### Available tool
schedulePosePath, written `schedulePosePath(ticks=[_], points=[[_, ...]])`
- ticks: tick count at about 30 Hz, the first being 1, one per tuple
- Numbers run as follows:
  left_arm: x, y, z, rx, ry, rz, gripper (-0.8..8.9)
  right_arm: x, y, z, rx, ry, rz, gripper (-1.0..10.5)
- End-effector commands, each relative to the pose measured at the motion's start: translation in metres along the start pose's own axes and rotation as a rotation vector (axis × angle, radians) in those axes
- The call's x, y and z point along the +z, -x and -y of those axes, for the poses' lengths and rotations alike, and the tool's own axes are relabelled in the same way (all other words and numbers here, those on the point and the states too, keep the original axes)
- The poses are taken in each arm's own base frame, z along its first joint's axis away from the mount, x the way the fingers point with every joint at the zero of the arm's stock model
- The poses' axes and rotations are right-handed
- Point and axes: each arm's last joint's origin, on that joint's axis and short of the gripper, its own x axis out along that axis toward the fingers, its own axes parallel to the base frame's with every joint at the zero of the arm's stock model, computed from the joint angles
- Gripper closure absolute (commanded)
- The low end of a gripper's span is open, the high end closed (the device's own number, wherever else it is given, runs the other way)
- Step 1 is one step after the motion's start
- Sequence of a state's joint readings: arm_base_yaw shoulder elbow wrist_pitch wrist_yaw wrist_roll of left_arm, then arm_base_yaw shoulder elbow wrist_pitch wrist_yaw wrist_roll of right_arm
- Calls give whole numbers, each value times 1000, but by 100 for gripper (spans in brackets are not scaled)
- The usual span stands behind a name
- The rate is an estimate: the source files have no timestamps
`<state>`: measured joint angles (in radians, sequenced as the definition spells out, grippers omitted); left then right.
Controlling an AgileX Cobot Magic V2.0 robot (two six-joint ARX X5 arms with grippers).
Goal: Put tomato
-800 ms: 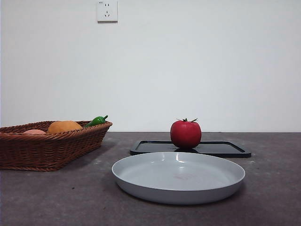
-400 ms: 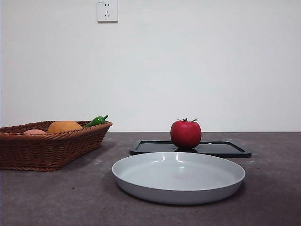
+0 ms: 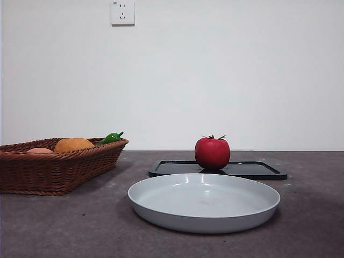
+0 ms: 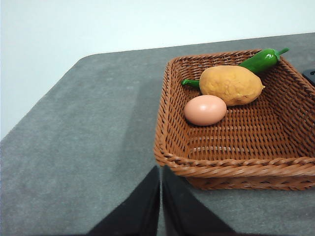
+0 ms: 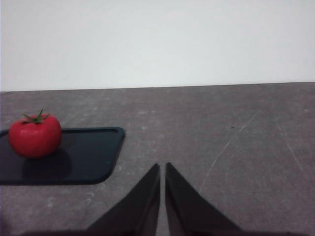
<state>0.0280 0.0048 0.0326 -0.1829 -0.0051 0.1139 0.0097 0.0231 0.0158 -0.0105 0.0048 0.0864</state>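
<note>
The tomato (image 3: 212, 153) stands upright on the black tray (image 3: 258, 170), calyx up, near the middle of the tray's length. In the front view the tray lies just behind the grey plate (image 3: 161, 212), and the tomato shows above the plate's far rim, apart from it. Neither arm appears in that view. The right gripper (image 5: 162, 169) hangs over bare table beside the tray, its two jaws pressed together with only a thin slit between them and nothing in them; in its wrist view the tomato (image 5: 35, 136) sits well apart from the jaw tips, beyond the tray's rounded corner (image 5: 106, 162), untouched. The left gripper (image 4: 161, 172) is likewise closed to a sliver and empty, its tips just beside the basket's near rim (image 4: 221, 167), far from the tray. Inside the basket lie a pale egg (image 4: 205, 109), a lumpy orange-brown potato (image 4: 230, 84) touching it, and a green pepper (image 4: 261, 60) resting against the far rim behind the potato. A white wall socket (image 3: 122, 12) sits high on the wall behind the basket.
</note>
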Motion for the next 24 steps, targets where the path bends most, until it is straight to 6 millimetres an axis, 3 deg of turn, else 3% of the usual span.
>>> schedulePosePath(ticks=[1, 9, 24], points=[[-7, -2, 1, 0, 3, -26, 806, -1, 1, 0, -5, 10, 2, 940], [-7, -2, 1, 0, 3, -26, 806, -17, 2, 2, -18, -4, -156, 940], [-7, -2, 1, 0, 3, -26, 806, -6, 1, 1, -1, -7, -45, 940]])
